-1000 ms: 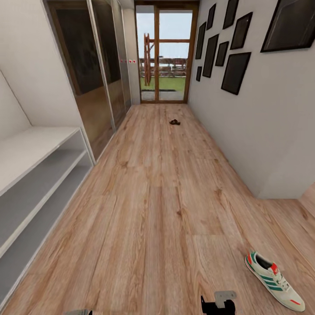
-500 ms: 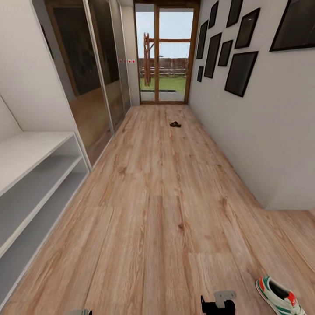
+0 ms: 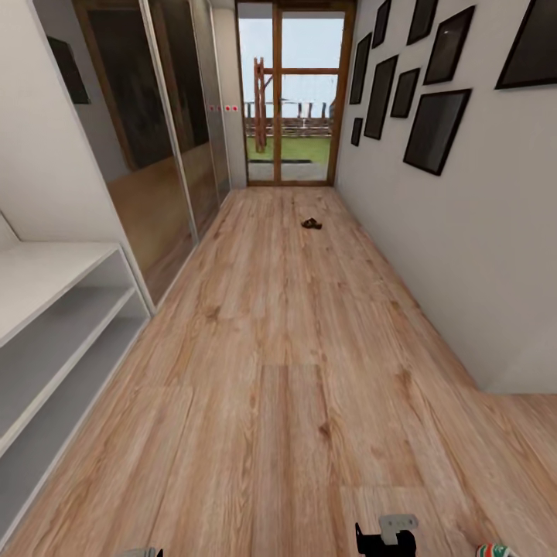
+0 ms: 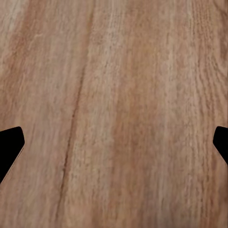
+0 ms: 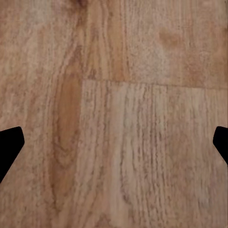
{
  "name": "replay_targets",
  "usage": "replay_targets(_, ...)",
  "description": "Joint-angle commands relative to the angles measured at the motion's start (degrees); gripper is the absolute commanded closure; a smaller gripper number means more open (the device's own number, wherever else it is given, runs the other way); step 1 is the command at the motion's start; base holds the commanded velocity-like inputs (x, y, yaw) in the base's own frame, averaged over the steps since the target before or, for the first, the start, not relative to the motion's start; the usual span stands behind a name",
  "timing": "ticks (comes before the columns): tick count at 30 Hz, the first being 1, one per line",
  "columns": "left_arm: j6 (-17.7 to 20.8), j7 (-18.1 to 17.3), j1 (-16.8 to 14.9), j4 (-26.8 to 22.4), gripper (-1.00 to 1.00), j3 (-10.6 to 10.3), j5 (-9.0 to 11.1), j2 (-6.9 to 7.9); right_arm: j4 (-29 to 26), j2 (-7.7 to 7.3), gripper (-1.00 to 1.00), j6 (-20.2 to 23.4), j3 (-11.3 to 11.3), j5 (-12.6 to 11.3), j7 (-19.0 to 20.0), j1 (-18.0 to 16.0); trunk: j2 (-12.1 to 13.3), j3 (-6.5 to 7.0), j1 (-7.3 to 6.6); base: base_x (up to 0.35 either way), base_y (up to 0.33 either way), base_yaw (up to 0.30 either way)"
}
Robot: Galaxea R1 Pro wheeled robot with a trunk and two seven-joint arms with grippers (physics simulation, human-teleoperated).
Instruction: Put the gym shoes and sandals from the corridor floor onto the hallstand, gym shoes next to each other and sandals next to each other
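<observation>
Spanning the frame: the corridor floor, light wood-grain planks, is seen from the lower edge to the glazed door at upper centre.
Hallstand: the hallstand, white, is placed at the left edge of the head view; a bench top and two open shelves beneath are visible, with no shoes seen on the visible part.
Sandals: a small dark brown item, taken to be sandals, lies on the floor in the upper centre, near the door and well apart from the rack; whether one or two is shown cannot be told.
Gym shoe: a sliver of gym shoe, white with green and red, is cut off at the lower right corner, on the floor.
Wardrobe: mirrored sliding doors are set at upper left, beyond the rack.
Wall: black picture frames are hung at upper right.
Left gripper: fingers are spread wide at the frame edges, nothing held, bare planks beneath.
Right gripper: fingers are likewise spread, nothing held, over planks.
</observation>
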Motion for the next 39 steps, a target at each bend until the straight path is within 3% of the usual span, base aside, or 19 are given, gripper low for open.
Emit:
replay_targets(1, -0.06, -0.6, -0.03, 0.06, -1.0, 0.37, 0.3, 0.0, 0.05, 0.0, -1.0, -0.14, -0.43, 0.6, -0.27, -0.03, -0.02, -0.05, 0.03, 0.339, 0.0, 0.0)
replay_targets(39, -0.06, -0.6, -0.06, 0.06, -1.0, 0.38, 0.23, -0.06, 0.05, 0.02, -1.0, -0.14, -0.43, 0.6, -0.27, -0.04, -0.02, -0.05, 0.03, 0.338, 0.0, 0.0)
